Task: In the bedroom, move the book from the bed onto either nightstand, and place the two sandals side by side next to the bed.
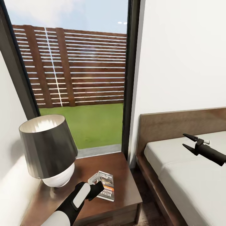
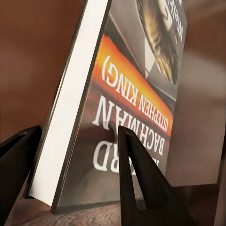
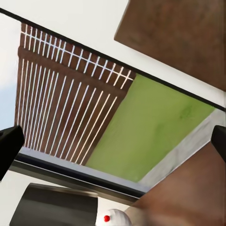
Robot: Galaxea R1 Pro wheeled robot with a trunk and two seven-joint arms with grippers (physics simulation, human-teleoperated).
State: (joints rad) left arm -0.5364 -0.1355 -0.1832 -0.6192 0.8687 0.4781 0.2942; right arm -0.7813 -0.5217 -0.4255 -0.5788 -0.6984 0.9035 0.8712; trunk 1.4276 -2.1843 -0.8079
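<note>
Book (image 1: 105,185) lies on nightstand (image 1: 125,191); left gripper (image 1: 98,185) fingers straddle it, not clamped. Right gripper (image 1: 188,142) spread wide above bed (image 1: 188,175).

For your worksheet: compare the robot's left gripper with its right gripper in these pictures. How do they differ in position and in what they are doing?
1. The left gripper is low over the nightstand; the right gripper hangs above the bed.
2. The left gripper's fingers straddle the book, one finger on each side; the right gripper holds nothing.
3. The left reaches away from the robot; the right points toward the window.

Both have dark, pointed fingers, spread apart.
</note>
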